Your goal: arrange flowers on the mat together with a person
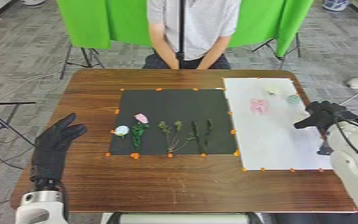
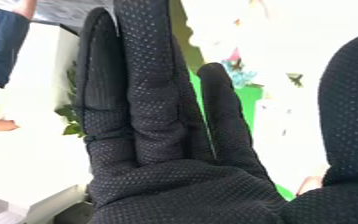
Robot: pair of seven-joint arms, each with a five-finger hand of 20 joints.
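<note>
On the table (image 1: 162, 185), a white mat (image 1: 278, 140) and a black mat (image 1: 189, 100) are laid side by side. At the white mat's outer edge the right hand (image 1: 316, 116) is held, its straight fingers well parted from the thumb, with nothing seen gripped. The left hand (image 1: 53, 150) is kept beside the black mat, opened and empty. The arranging seems partly done: sprigs (image 1: 172, 135) and pink rose (image 1: 141, 118) are left on black, pink flower (image 1: 260, 106) on white.
</note>
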